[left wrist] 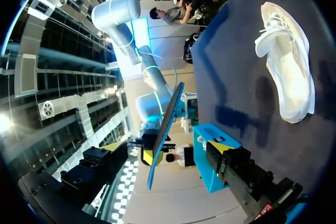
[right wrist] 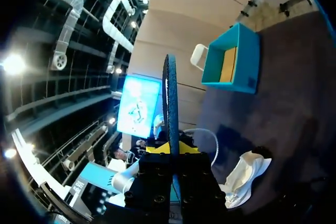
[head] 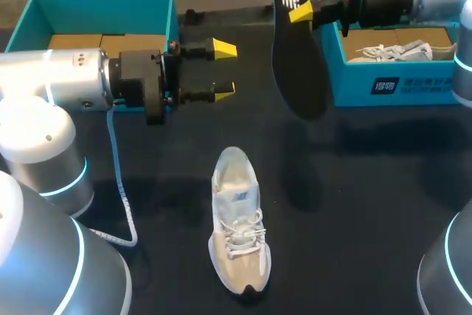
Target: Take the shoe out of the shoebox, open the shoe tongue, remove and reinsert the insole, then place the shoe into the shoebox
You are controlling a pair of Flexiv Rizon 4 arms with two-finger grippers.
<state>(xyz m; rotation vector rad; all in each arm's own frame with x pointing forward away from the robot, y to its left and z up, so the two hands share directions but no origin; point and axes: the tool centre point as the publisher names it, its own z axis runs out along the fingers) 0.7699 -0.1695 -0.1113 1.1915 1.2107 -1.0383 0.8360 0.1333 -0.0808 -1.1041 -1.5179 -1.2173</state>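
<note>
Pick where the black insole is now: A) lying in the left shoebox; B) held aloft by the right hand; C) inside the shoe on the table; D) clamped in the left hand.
B: the right hand grips the insole in the air; the left hand is open and empty.

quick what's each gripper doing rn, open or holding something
Left gripper: open, holding nothing.
Right gripper: shut on the black insole, which hangs clear of the shoe.
</note>
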